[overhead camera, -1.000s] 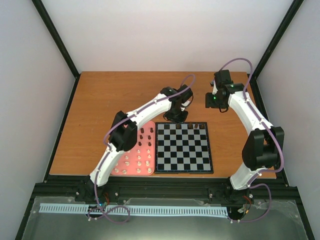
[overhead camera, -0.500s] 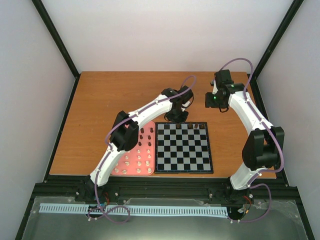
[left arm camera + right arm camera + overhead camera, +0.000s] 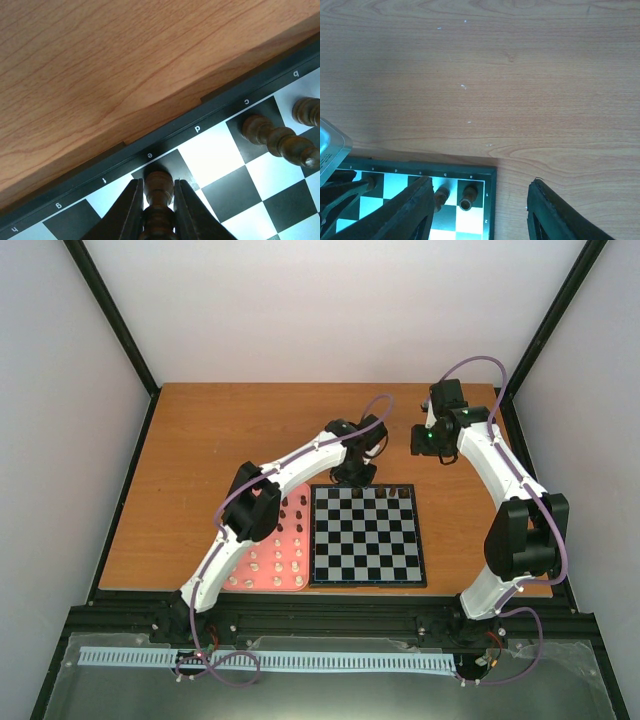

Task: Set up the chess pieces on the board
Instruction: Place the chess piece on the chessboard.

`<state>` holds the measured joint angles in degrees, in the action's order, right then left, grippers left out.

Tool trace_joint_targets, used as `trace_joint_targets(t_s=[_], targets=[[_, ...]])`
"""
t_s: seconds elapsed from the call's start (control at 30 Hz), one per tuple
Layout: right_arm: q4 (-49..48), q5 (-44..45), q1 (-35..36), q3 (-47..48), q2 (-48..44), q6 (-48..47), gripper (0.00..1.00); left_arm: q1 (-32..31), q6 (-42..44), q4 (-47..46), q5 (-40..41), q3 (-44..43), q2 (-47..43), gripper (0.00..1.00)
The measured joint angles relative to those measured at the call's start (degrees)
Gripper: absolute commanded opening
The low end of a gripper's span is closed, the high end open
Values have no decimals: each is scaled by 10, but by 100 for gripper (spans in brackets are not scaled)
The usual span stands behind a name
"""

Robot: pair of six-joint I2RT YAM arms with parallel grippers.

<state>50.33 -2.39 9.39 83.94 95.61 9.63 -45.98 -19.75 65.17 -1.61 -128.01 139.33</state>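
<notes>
**Left arm holding a dark piece at the far rank, file e**

The flat black-and-pale-grey checked chessboard (image 3: 366, 536) lies on the brown wooden table (image 3: 230, 430). A plain pink rectangular tray (image 3: 262, 588) sits just beside it at 9 o'clock. The left gripper (image 3: 158, 200) is clamped on a dark brown turned wooden chess piece (image 3: 159, 181). It holds the piece upright over the dark square by the border letter "e", at the board's 12 o'clock edge. The narrow pinch on the stem probably keeps the piece vertical, so it will stand once freed. Its base shows between the fingertips, but it cannot be told whether the piece is seated.

More dark pieces (image 3: 272, 137) already stand on the same rank, towards the board's 1 o'clock corner. This suggests the dark back row is being filled file by file. Cream-white pegs (image 3: 262, 562) and further dark pegs (image 3: 292, 512) wait in the tray, so most of the set-up remains.

The right gripper (image 3: 477, 210) has its jaws parted and grasps nothing. It hangs above bare table off the board's 1 o'clock corner, seemingly clear of the working arm.
</notes>
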Motion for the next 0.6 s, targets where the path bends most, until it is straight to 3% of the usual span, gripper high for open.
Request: trace_joint_targets(t_s=[0.6], targets=[[0,0,0,0,0,-2,50,0,5,-9,-29,20,1,33]])
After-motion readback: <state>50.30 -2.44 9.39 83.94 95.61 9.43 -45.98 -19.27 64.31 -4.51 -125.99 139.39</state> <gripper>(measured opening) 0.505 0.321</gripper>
